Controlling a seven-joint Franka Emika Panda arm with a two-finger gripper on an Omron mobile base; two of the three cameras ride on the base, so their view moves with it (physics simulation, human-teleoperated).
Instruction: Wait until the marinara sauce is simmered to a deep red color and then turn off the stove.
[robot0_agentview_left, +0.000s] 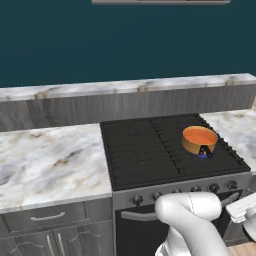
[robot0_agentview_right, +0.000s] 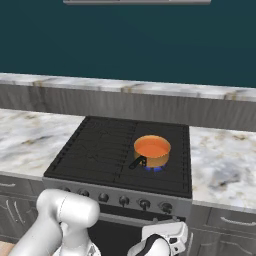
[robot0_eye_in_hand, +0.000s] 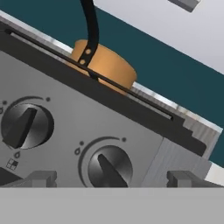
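On stove (robot0_agentview_left: 145, 150), right front burner: copper pot (robot0_agentview_left: 199, 141) holds marinara sauce (robot0_agentview_left: 199, 135), orange-red, blue flame beneath. Gripper (robot0_eye_in_hand: 107, 177) spread wide, empty, facing two knobs (robot0_eye_in_hand: 109, 166) on steel front. You want rigid, ridged knob: pinch across raised bar, expect firm click-turn, some slip on smooth plastic. Fingertips visible near frame bottom; which knob feeds lit burner stays unclear.
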